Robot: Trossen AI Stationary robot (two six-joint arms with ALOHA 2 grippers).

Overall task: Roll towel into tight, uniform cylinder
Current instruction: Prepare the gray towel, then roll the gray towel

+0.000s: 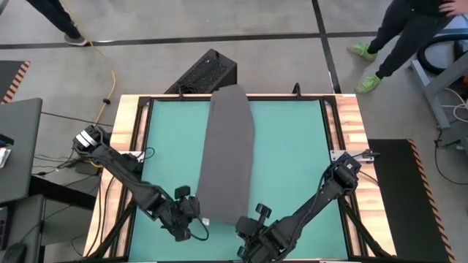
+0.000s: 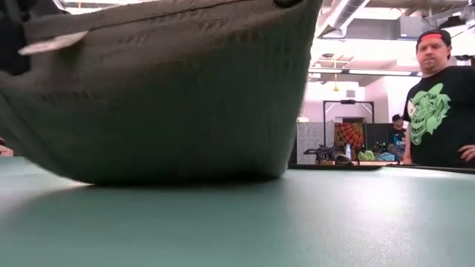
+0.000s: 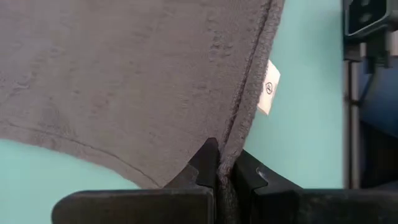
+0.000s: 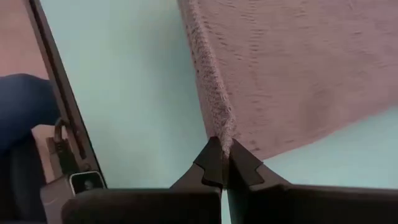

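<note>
Teal mat covers the table, and the towel lies lengthwise along its middle. Left gripper and right gripper each pinch one near corner, lifting that edge, probably to begin the first fold of the roll.
</note>
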